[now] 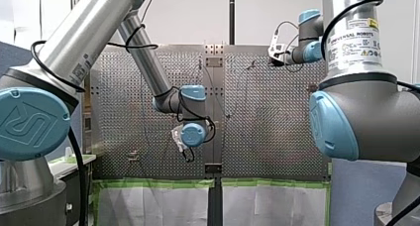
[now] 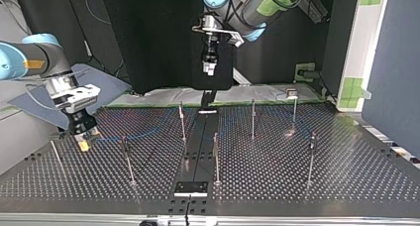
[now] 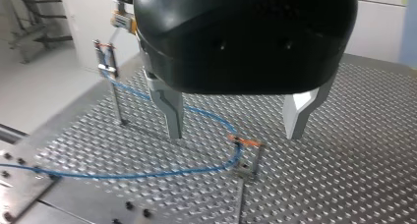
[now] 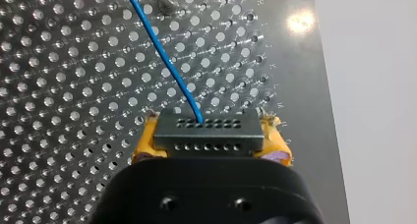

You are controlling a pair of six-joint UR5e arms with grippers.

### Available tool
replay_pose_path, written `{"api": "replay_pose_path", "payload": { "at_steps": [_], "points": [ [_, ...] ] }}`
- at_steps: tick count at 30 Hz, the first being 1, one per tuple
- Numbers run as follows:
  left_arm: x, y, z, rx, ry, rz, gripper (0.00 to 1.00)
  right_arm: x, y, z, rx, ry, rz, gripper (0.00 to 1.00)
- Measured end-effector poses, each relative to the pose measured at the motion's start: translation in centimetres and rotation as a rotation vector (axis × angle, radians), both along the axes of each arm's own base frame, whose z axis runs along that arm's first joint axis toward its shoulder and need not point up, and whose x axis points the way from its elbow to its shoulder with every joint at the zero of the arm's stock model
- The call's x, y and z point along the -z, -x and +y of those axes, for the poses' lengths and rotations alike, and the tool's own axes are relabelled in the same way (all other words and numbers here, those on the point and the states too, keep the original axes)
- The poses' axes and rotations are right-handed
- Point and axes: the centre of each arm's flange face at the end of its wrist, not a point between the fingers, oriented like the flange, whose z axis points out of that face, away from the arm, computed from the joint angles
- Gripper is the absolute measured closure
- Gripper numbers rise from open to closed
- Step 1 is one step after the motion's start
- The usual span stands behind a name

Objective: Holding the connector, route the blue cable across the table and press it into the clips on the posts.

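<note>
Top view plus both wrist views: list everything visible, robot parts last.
table: one, silver, perforated, fills the lower half of the top view.
posts: at least six, thin metal, upright across the table.
clips: two seen, orange-marked, atop posts in the left wrist view.
cable: one, blue, leaves the connector and passes both clips.
connector: one, black, between the yellow pads.
plate: one, black, table's near edge in the top view.
right gripper: shut on the connector, low at the top view's left.
left gripper: open, metal fingers, above the table.
</note>
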Motion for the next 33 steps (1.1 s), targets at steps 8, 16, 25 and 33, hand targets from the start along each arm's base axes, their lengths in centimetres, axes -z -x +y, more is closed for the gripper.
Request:
{"api": "replay_pose_path", "payload": {
  "at_steps": [8,16,25,33],
  "points": [
    [-0.2,1.2,1.5,-0.008,0.022,-0.024,0.0,0.0,0.0,0.0,0.0,0.0,0.0,1.0],
    [1.2,2.8,3.7,-0.052,0.032,-0.021,0.0,0.0,0.0,0.0,0.0,-0.002,0.0,1.0],
    [3.0,5.4,6.5,-0.11,-0.002,0.022,0.0,0.1,-0.1,0.1,-0.002,-0.003,0.005,1.0],
    [4.8,8.1,8.6,-0.107,-0.08,0.088,0.0,0.1,0.0,0.1,0.0,-0.007,0.006,1.0]
  ]
}}
